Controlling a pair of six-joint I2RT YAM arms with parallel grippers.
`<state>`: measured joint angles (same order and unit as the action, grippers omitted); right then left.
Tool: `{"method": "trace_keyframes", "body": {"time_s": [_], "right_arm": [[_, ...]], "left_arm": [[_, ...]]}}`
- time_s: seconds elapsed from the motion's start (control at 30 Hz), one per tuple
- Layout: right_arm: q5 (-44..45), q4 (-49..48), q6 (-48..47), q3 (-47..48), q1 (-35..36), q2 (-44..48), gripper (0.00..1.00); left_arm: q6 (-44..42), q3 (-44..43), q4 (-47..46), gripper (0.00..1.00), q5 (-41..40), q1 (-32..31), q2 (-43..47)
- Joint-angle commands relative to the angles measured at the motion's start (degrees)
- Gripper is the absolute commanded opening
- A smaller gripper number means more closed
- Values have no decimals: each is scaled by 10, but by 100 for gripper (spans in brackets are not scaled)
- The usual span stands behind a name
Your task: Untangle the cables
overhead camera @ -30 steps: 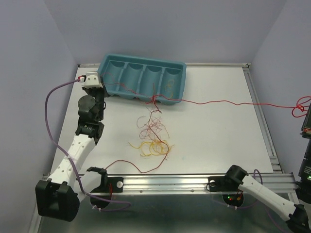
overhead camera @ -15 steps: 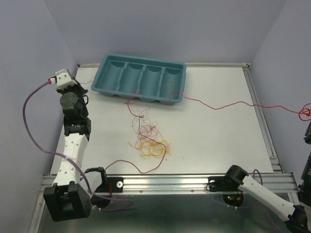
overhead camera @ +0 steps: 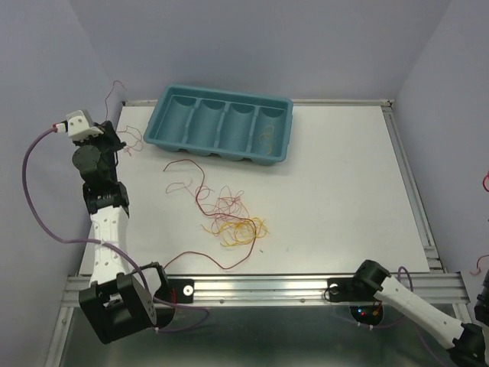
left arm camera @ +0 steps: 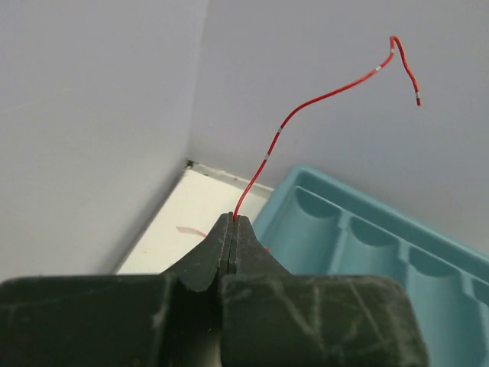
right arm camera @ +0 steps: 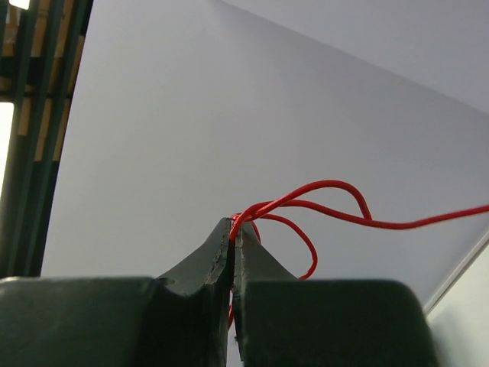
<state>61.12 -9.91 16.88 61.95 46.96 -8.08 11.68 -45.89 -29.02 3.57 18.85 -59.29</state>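
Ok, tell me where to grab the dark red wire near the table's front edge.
Probably on its bare stretch left of the tangle, where the dark red wire lies flat and alone on the table. Come straight down from above, closing across the strand; further right it runs into the yellow loops.

Booth as I see it on my feed: lavender walls on three sides of a white table.

The matte lavender back wall (overhead camera: 252, 38) meets the left wall (overhead camera: 30, 76) and right wall (overhead camera: 458, 76), both the same colour. Lighting is even, shadows soft. The white table top (overhead camera: 336, 176) has an aluminium edge strip (overhead camera: 409, 183) down its right side, an aluminium rail (overhead camera: 260, 289) across the near edge and a grey metal surface (overhead camera: 267, 336) below that. On the right wrist view, dark slats (right arm camera: 30, 115) and a bright lit strip (right arm camera: 6, 145) sit left of a lavender panel (right arm camera: 191, 115).
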Motion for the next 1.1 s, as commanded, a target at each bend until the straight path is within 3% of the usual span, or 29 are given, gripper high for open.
{"method": "trace_keyframes", "body": {"time_s": [0.0, 0.3, 0.5, 0.7, 1.07], "right_arm": [[-67, 10, 9, 15, 2, -76, 1], [-199, 63, 38, 69, 2, -229, 1], [-242, 91, 41, 88, 2, -308, 1], [-217, 89, 48, -1, 2, -317, 1], [-183, 75, 84, -171, 2, -310, 1]], "left_arm": [[12, 12, -68, 0, 141, 0, 49], [-7, 9, -76, 0, 309, -34, 80], [-56, 15, -72, 0, 326, -121, 107], [-55, -42, -55, 0, 329, -142, 92], [4, -261, -81, 0, 268, -234, -155]]}}
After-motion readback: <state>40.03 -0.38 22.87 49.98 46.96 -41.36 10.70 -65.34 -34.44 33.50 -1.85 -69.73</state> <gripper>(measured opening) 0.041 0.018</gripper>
